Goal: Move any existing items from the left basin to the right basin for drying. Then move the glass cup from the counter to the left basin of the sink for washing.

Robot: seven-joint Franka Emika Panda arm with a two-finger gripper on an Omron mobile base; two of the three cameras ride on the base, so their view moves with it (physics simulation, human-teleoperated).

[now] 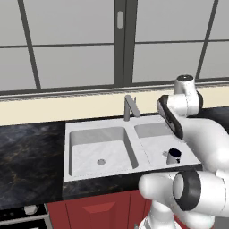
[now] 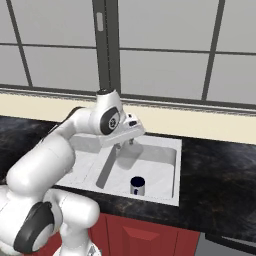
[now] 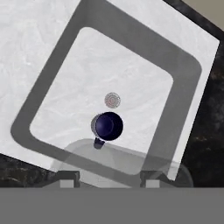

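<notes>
— two basins are seen in the sink (image 1: 67,152), divided by a central wall, with the faucet (image 1: 130,107) standing behind that wall. what is held in the right basin (image 2: 167,165)?

— one small cup with a dark blue inside (image 2: 137,185) is seen upright on its floor, toward the front edge of the sink. from the hand view the same cup (image 3: 108,126) is found just beside the round drain (image 3: 112,100), with a small handle at its side.

— and the left basin (image 1: 85,154)?

— only its own drain (image 1: 101,162) is made out on the pale floor, left of the faucet.

— where is the gripper (image 2: 131,129) placed?

— it is held above the sink, over the right basin and close to the faucet, pointed downward. its fingertips (image 3: 66,183) are seen set well apart at the bottom of the hand view, with the clear glass cup held between them.

— and the counter (image 2: 220,180)?

— glossy black stone is seen on both sides of the sink. the glass cup cannot be made out on it.
</notes>
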